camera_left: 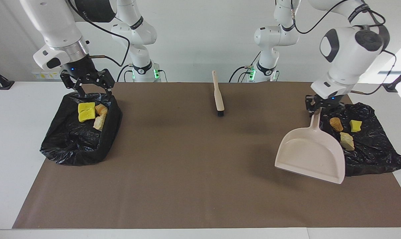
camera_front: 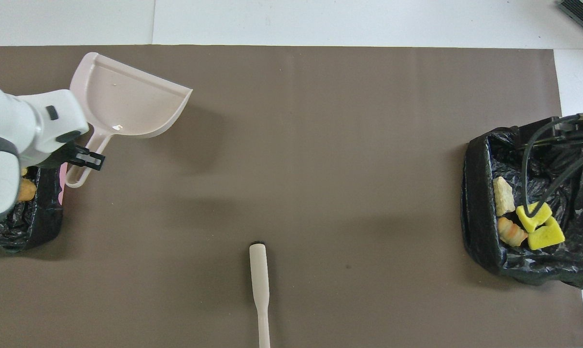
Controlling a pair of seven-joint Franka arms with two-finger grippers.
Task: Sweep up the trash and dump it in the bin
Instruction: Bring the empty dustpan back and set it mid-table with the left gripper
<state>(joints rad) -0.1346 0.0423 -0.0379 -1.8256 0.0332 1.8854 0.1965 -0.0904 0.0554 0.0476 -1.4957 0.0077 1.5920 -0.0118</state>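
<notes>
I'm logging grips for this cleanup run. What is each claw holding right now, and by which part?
The left claw holds the dustpan by the end of its handle, beside a bin. The right claw is open and holds nothing.

We are seeing the trash sitting in two black-lined bins. Under the wide-open jaws of the right gripper (camera_left: 93, 91), two yellow sponge chunks (camera_left: 86, 111), a striped orange lump (camera_left: 101, 109) and a pale lump (camera_left: 98, 123) are lying bunched together. Just beside the left gripper (camera_left: 315, 110), clamped shut on the dustpan (camera_left: 311, 155), an orange-brown lump (camera_left: 336, 124), a yellow chunk (camera_left: 355, 125) and a beige lump (camera_left: 347, 141) are resting apart.
</notes>
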